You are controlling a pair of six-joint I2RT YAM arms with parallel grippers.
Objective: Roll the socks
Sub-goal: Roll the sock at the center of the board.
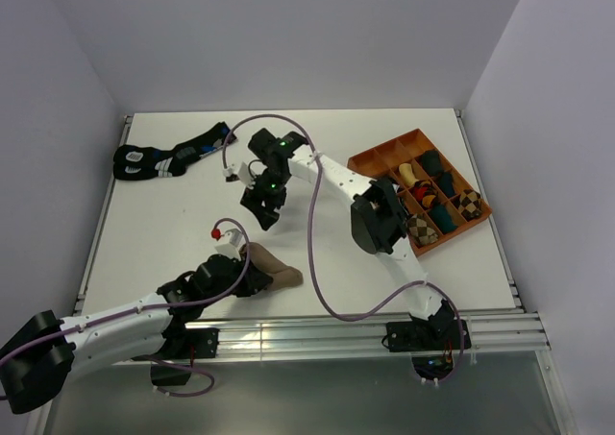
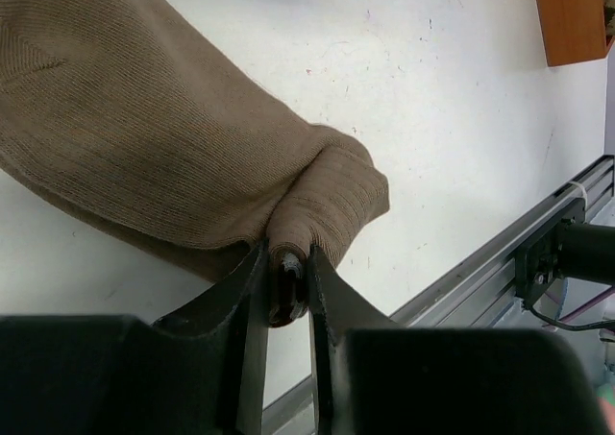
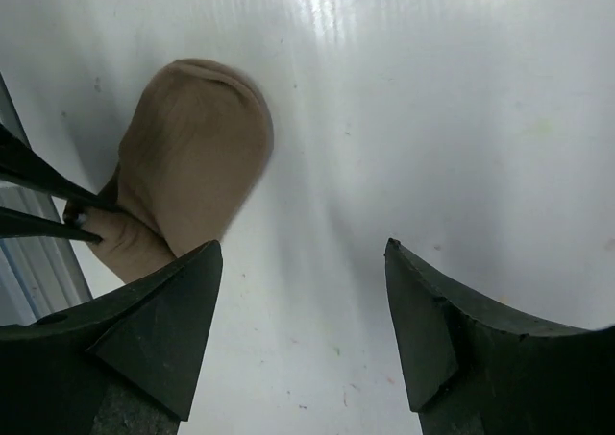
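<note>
Left gripper (image 2: 286, 264) was clenched on a bunched fold of the tan sock (image 2: 173, 137): fine rib knit, pulled into a soft rounded lump. The sock lay on the smooth white table (image 1: 173, 224), lower centre of the top view, near the front rail (image 1: 317, 331). Right gripper (image 3: 303, 253) was released, its black wedge-shaped fingers (image 3: 173, 310) wide apart over glossy table, with the sock at upper left of its view. Black socks (image 1: 163, 158) lay upper left. Orange compartment tray (image 1: 380, 154) at right held rolled bundles (image 1: 423, 228).
</note>
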